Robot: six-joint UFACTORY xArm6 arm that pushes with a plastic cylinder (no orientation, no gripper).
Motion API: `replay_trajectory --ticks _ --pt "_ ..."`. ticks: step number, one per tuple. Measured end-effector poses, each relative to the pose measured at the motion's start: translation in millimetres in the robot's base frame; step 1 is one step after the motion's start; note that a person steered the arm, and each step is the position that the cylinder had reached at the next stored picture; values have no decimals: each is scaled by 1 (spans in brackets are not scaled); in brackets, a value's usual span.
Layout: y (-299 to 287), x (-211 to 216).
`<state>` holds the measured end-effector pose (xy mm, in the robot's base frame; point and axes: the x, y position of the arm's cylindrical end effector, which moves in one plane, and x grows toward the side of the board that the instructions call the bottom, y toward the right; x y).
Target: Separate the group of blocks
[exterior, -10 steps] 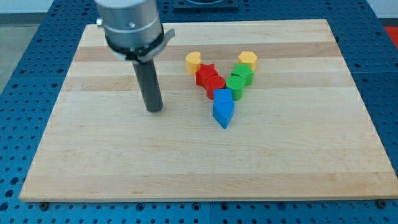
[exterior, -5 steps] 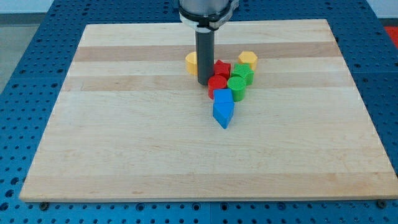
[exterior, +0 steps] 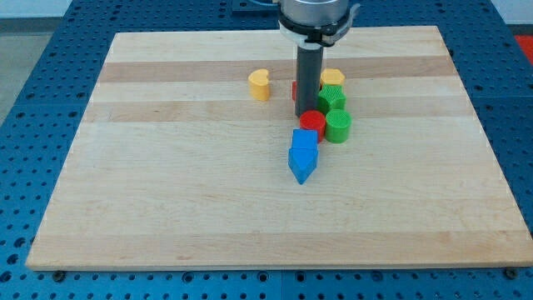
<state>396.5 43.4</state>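
Note:
My tip (exterior: pixel 307 114) stands in the middle of the block cluster, just behind a red cylinder (exterior: pixel 313 122). A red block (exterior: pixel 295 90) is mostly hidden behind the rod. A green block (exterior: pixel 331 98) and a green cylinder (exterior: pixel 338 127) sit to the tip's right. A yellow block (exterior: pixel 332 77) lies at the cluster's top right. Two blue blocks (exterior: pixel 303 156) lie joined below the red cylinder. A yellow heart-shaped block (exterior: pixel 260 84) sits alone to the left.
The wooden board (exterior: pixel 166 183) lies on a blue perforated table (exterior: pixel 25 83). The arm's grey housing (exterior: pixel 318 17) hangs over the board's top edge.
My tip moved right from the board's left part into the cluster, pushing the red and green blocks rightward. The yellow heart block now stands apart at the left.

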Motion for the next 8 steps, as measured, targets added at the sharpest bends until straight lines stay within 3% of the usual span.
replay_trajectory --ticks 3,6,8 --pt "0 -40" --pt "2 -12" --pt "40 -13"
